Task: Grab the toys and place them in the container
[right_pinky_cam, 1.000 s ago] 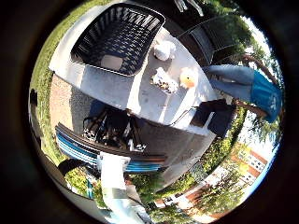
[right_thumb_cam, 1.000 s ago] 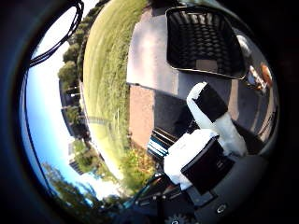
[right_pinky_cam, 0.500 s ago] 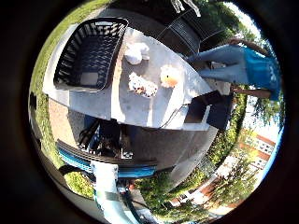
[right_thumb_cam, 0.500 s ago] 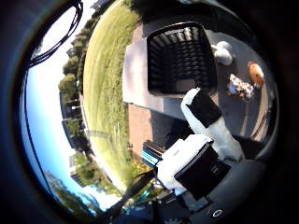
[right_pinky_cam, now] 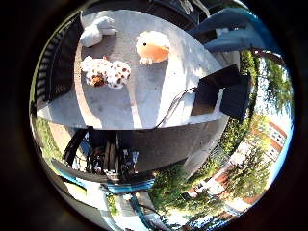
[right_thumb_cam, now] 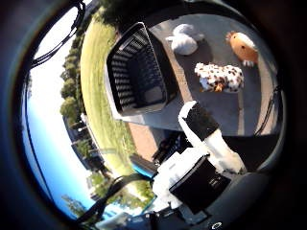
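Note:
Three soft toys lie on a grey table (right_pinky_cam: pixel 144 101): a white one with brown spots (right_pinky_cam: pixel 106 72), an orange and white one (right_pinky_cam: pixel 151 47), and a pale grey one (right_thumb_cam: pixel 184 40). The black slatted basket (right_thumb_cam: pixel 136 72) stands on the same table beside the grey toy, and I see nothing in it. My hand (right_thumb_cam: pixel 206 158) hovers well above the table, off its edge. One white and black finger reaches out straight toward the spotted toy. It holds nothing.
A black laptop-like object (right_pinky_cam: pixel 221 94) sits on the table's far end, past the orange toy. A person in blue (right_pinky_cam: pixel 231 29) stands by the table near that toy. Lawn (right_thumb_cam: pixel 96 91) and paving surround the table; a black cart (right_pinky_cam: pixel 103 159) stands below its edge.
The view has swung from the basket toward the toys, which now look larger and closer. The toys and basket themselves have not moved.

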{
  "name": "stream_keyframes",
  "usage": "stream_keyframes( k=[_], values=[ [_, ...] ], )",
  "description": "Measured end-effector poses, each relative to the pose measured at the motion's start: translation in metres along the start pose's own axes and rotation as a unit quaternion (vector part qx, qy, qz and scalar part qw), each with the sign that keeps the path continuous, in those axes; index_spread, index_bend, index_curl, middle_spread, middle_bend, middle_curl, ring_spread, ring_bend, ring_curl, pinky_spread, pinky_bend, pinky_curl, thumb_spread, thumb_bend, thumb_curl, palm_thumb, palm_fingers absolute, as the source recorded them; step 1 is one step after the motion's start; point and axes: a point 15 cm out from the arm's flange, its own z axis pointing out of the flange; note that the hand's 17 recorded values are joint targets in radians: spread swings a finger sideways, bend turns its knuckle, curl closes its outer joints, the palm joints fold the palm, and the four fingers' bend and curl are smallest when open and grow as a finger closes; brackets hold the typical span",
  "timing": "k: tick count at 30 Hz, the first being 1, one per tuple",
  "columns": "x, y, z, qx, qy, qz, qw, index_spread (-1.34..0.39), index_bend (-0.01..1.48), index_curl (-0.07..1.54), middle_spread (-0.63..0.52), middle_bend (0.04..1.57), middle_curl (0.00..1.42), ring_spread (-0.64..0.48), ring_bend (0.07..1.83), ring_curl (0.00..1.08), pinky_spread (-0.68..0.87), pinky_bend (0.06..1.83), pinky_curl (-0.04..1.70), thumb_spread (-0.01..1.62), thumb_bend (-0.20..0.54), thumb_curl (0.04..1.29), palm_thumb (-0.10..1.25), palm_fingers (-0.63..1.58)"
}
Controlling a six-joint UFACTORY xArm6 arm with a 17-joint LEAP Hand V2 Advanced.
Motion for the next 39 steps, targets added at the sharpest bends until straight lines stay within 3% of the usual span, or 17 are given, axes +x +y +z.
stream_keyframes(
  k=[15, 18, 23, 27, 32, 39],
  values=[
    [0.022, -0.094, 0.114, -0.049, 0.043, -0.048, 0.997, -0.08, 0.17, 0.28, 0.04, 0.19, 0.34, 0.25, 0.24, 0.33, 0.38, 0.25, 0.28, 1.15, -0.027, 0.34, 0.59, 0.16],
    [0.022, -0.09, 0.127, -0.081, 0.066, -0.061, 0.993, -0.04, 0.17, 0.28, 0.03, 0.2, 0.35, 0.25, 0.26, 0.33, 0.38, 0.25, 0.28, 1.13, -0.028, 0.34, 0.6, 0.24],
    [0.025, -0.078, 0.129, -0.12, 0.111, -0.072, 0.984, -0.1, 0.13, 0.25, -0.04, 0.29, 0.39, 0.21, 0.51, 0.39, 0.35, 0.32, 0.27, 1.11, -0.02, 0.35, 0.65, 0.63],
    [0.024, -0.066, 0.13, -0.146, 0.113, -0.072, 0.98, -0.21, 0.09, 0.19, -0.1, 0.51, 0.5, 0.17, 0.8, 0.51, 0.36, 0.49, 0.34, 1.1, -0.016, 0.36, 0.7, 0.93],
    [0.023, -0.054, 0.117, -0.167, 0.111, -0.074, 0.977, -0.35, 0.12, 0.1, -0.16, 0.75, 0.66, 0.08, 1.09, 0.66, 0.37, 0.71, 0.48, 1.09, 0.001, 0.4, 0.8, 1.0],
    [0.018, -0.042, 0.08, -0.163, 0.095, -0.069, 0.98, -0.57, 0.25, -0.02, -0.22, 0.94, 0.85, -0.01, 1.23, 0.76, 0.34, 1.08, 0.71, 1.1, 0.04, 0.5, 1.01, 1.05]
  ],
)
